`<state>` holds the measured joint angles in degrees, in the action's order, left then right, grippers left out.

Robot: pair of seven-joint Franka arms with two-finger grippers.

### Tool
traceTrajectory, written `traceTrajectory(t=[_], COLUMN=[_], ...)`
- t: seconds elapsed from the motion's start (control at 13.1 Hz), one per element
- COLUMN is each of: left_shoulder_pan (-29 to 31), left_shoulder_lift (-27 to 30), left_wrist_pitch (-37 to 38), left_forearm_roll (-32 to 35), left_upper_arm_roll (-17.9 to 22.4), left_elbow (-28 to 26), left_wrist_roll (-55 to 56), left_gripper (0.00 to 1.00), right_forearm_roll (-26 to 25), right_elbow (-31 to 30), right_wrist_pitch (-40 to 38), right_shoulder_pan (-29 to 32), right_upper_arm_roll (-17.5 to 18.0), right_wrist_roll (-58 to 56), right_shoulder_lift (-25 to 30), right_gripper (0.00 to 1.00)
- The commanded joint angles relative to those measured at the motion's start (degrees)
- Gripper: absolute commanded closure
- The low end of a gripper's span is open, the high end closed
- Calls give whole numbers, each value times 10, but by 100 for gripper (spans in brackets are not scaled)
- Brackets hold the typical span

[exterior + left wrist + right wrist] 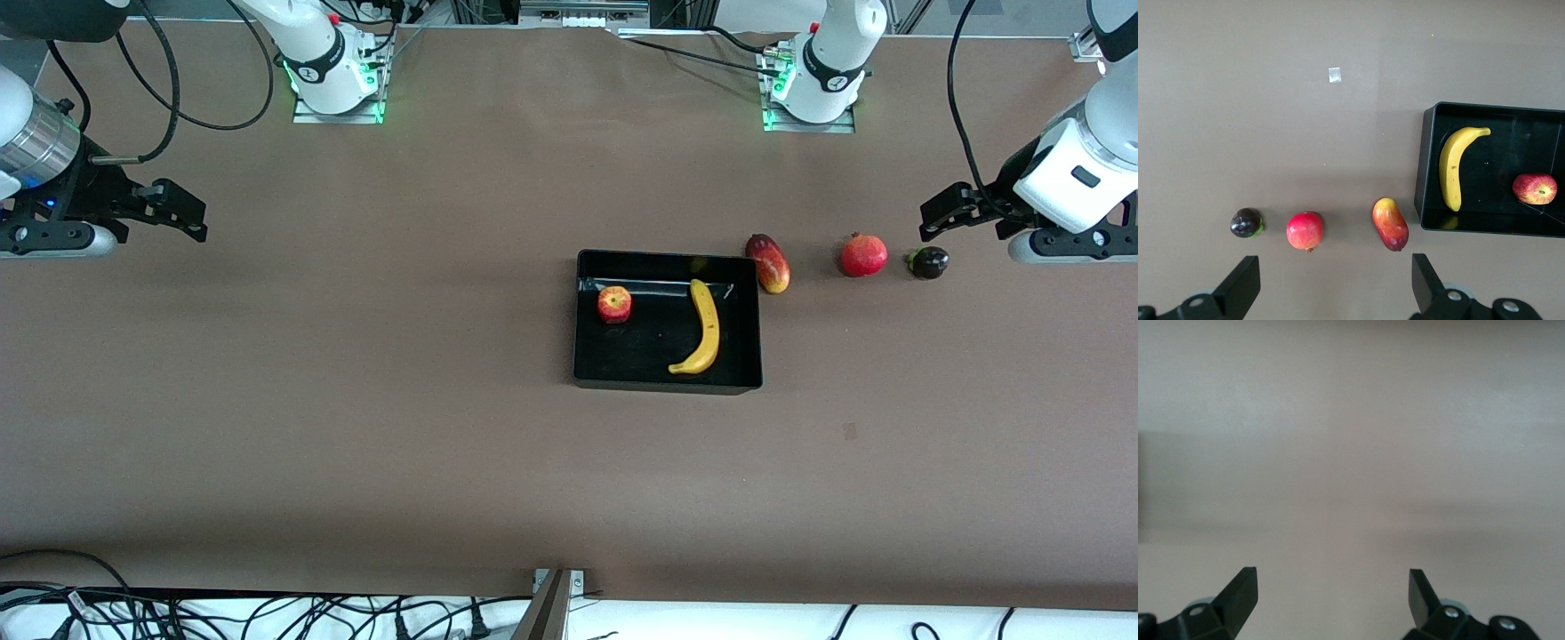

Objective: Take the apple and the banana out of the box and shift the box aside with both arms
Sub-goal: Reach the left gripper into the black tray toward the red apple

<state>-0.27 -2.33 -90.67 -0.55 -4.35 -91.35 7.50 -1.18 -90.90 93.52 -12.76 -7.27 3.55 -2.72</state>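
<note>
The black box (pixel 582 311) sits near the table's middle. In it lie the small red apple (pixel 614 304) and the curved yellow banana (pixel 703 329). The left wrist view shows the box (pixel 1426 167), banana (pixel 1451 170) and apple (pixel 1535 189) too. My left gripper (pixel 938 213) is open and empty, up over the table at the left arm's end, apart from the fruits; it also shows in the left wrist view (pixel 1335 283). My right gripper (pixel 182 213) is open and empty over bare table at the right arm's end, as its wrist view (pixel 1333 597) shows.
A red-yellow mango (pixel 768 263) lies just beside the box toward the left arm's end. A round red pomegranate (pixel 863 255) and a small dark purple fruit (pixel 928 262) follow in a row. They also show in the left wrist view: mango (pixel 1390 224), pomegranate (pixel 1305 230), dark fruit (pixel 1246 223).
</note>
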Motion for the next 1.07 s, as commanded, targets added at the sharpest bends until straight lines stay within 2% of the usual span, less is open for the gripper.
traceTrajectory(t=[0.0,0.31,0.53,0.61,0.69,0.84,0.99], left_shoulder_pan=[-5,-7,-8,-8,-8,-8,-10], left_shoulder_lift=[-15,-22,-51,-60,-77,-120,-158], left_wrist_pitch=[16,49,189,198,185,79,-9], left_forearm_roll=[13,-1,-62,-62,-61,-61,-61], left_upper_arm_roll=[3,-7,-30,-48,-65,-112,-161], left_elbow=[27,30,28,25,21,17,17], left_wrist_roll=[-10,-9,-11,-6,-4,23,131], left_gripper=[0,0,0,0,0,0,0], right_forearm_roll=[2,2,2,2,2,2,2], right_elbow=[5,5,5,5,5,5,5], right_wrist_pitch=[-3,-3,-3,-3,-2,-1,0], right_shoulder_pan=[4,4,4,4,4,4,4], right_upper_arm_roll=[1,1,1,1,1,1,1], right_wrist_roll=[-2,-2,-2,-2,-2,-3,-2], right_shoulder_lift=[-2,-2,-2,-2,-3,-3,-3], right_gripper=[0,0,0,0,0,0,0])
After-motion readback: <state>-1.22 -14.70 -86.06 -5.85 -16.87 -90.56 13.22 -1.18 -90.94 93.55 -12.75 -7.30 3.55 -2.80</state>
